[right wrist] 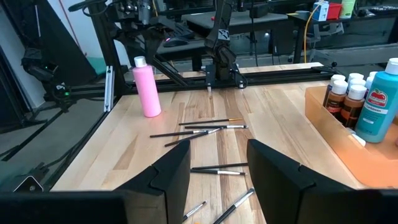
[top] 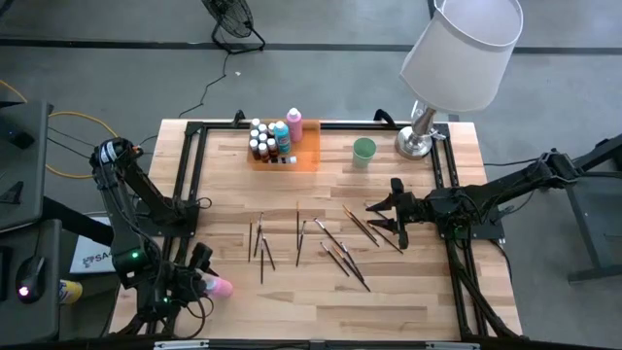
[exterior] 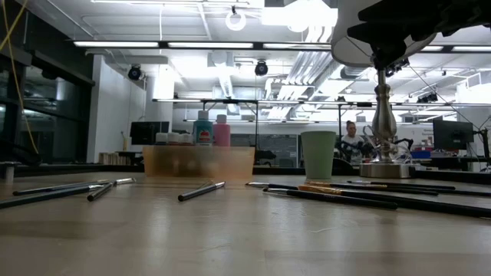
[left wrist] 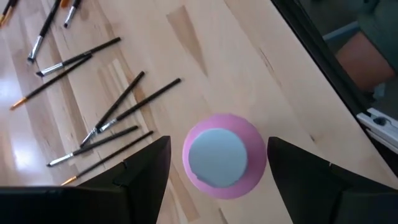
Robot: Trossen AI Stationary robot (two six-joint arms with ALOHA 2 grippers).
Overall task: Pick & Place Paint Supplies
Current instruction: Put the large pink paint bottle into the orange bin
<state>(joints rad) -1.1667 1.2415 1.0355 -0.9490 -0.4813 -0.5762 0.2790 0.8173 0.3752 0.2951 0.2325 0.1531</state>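
Start at the near left corner of the counter [top: 408, 301], far from the orange tray [top: 309, 158]: your left gripper [top: 199, 282] hangs over a tall pink bottle [top: 220, 287] that stands alone there. Its fingers [left wrist: 146, 171] are spread wide, one on each side of the white cap, not touching, so nothing is held yet. That straddle looks like the set-up for a straight drop and squeeze. Mind the black frame rail [top: 185, 175] just beside the bottle; there is little room on that side.

Moving toward the tray, the brushes [top: 301, 233] lie scattered flat across the middle of the counter, well clear of the tray's front wall. The other bottles [top: 270, 139] already stand packed inside the tray, with the green cup [top: 363, 151] just beside it.

Right of the tray and nearer you, your right gripper [top: 392, 216] hovers over the rightmost brushes, fingers [right wrist: 280, 168] partly open and empty. Open wood lies all around it; the lamp [top: 428, 131] stands beyond.
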